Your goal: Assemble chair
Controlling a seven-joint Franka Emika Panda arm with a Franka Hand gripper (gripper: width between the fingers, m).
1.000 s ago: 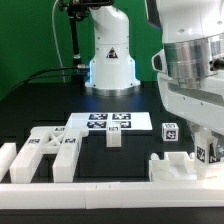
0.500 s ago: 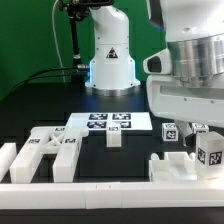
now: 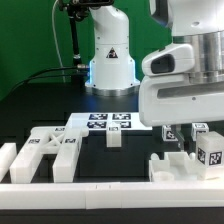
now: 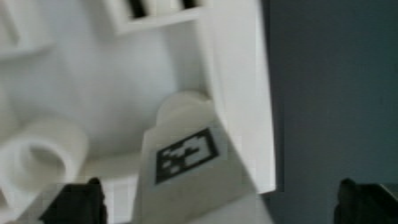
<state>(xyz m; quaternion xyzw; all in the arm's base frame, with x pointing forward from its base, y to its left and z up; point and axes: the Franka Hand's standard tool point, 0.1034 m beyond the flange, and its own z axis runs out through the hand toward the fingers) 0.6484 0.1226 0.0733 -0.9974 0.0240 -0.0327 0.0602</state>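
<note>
Claw [image 4: 222,203]: fingertips [image 4: 80,200] wide apart, nothing clamped. In the wrist view a tagged block [image 4: 183,155] of the chair sits between them, against a larger white piece [image 4: 205,60].

Exterior view: the tagged block [image 3: 210,152] stands in the lower corner on the exterior view's right, on the notched slab [image 3: 175,166]. Cross-shaped pieces [image 3: 50,150] lie low on the exterior view's left. A small block [image 3: 115,138] sits near centre, just in front of the marker board [image 3: 108,122]. All are on the dark bench [image 3: 40,105].

Judgement: the step in hand is screwing in the tagged block.
- Centre it between my fingers before closing.
- Keep the pads parallel to its flat faces.
- Stay clear of the slab's edge.
- Close only once both pads straddle the block, or it may tip or twist.
</note>
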